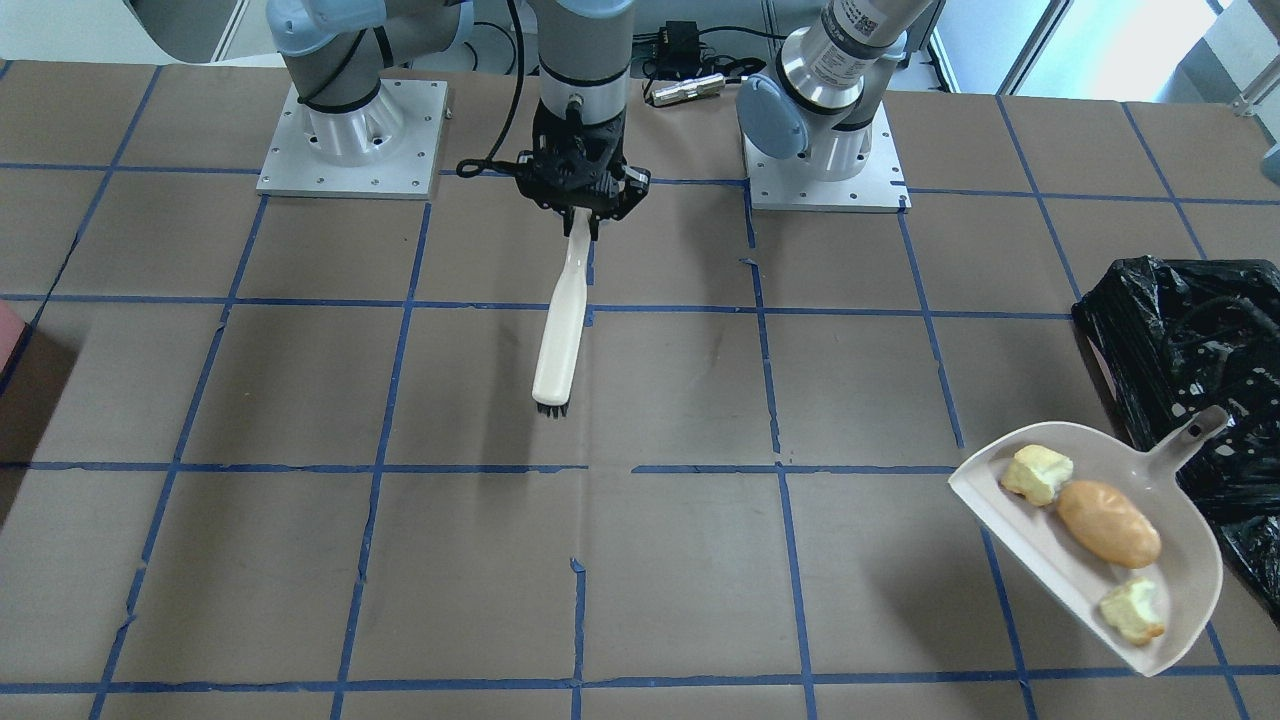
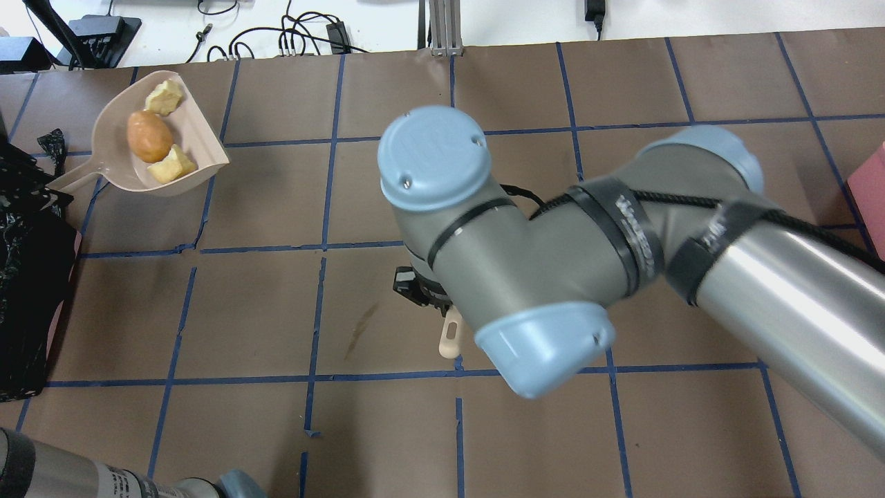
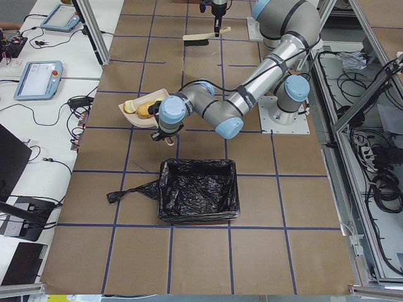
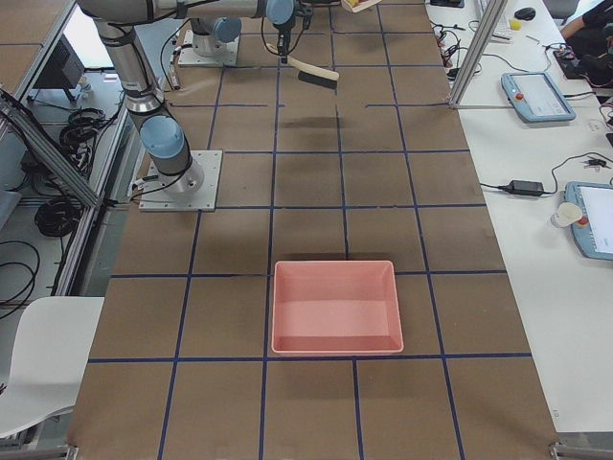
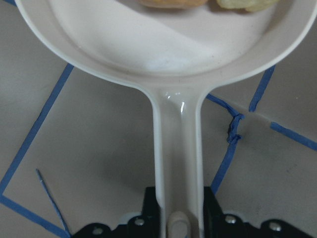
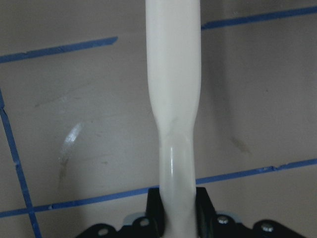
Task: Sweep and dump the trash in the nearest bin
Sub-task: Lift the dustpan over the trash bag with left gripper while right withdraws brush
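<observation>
Clerk: Entry one, nearest the front camera?
Keeper: Dustpan (image 1: 1190, 560), pale beige, at the counter (image 1: 640, 600) corner on the robot's left. Contents, the trash: one bread roll (image 1: 1108, 522), golden-brown, in the middle; one pale-yellow chunk (image 1: 1038, 474) on one side of it; a second chunk (image 1: 1134, 611) on the other. All three lie in a row along the pan's open lip.
Clerk: Held by?
Keeper: Left pincer (image 5: 178, 210), narrow, its fingers against both sides of the pan's handle end, as the left wrist view shows. The pan's underside does not touch the counter.
Clerk: Entry two?
Keeper: Bin (image 1: 1190, 340), lined with crinkled black plastic, just beside the pan on the handle side. The handle tip overlaps the liner's edge in the front view. The trash is in the pan, not in the bin.
Clerk: Farther back?
Keeper: Brush (image 1: 560, 330), cream handle, dark bristles at its low end, over mid-counter and well apart from the pan. It hangs tilted, clear of the surface. Right pincer (image 1: 583, 215), closed on the handle's upper end.
Clerk: Last entry?
Keeper: Left arm's base plate (image 1: 880, 190) and right arm's base plate (image 1: 420, 170), both at the far edge.
</observation>
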`<action>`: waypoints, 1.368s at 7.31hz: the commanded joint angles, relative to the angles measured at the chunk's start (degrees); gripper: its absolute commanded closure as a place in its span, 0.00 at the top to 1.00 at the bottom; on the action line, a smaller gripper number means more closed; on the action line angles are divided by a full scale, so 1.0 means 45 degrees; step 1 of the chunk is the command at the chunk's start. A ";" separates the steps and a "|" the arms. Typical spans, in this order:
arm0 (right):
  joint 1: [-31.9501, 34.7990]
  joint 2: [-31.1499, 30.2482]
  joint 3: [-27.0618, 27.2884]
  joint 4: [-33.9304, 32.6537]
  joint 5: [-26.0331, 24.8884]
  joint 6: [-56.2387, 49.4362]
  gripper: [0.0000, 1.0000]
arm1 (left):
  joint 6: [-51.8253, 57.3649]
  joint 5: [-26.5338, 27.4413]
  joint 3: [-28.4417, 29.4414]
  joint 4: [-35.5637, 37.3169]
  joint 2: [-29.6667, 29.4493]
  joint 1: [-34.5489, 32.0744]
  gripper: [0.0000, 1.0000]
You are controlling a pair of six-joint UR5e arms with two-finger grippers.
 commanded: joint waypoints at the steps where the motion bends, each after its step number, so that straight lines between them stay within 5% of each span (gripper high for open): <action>1: 0.1330 -0.1059 0.2894 -0.3234 -0.0004 0.0147 0.15 | 0.0237 -0.0699 0.0207 -0.1642 0.0708 0.2253 0.04; 2: 0.1414 -0.0690 0.3718 -0.4529 -0.0004 -0.0240 0.15 | 0.0317 -0.0565 0.0226 -0.1821 0.0981 0.2825 0.04; 5: 0.1260 0.0109 0.3746 -0.4697 -0.0140 -0.2371 0.15 | 0.1270 0.1088 0.0518 -0.2427 0.1394 0.5576 0.04; 10: -0.0031 0.0818 0.3707 -0.5694 -0.0258 -0.3077 0.15 | 0.1841 0.3862 0.1263 -0.2194 0.1121 0.7030 0.04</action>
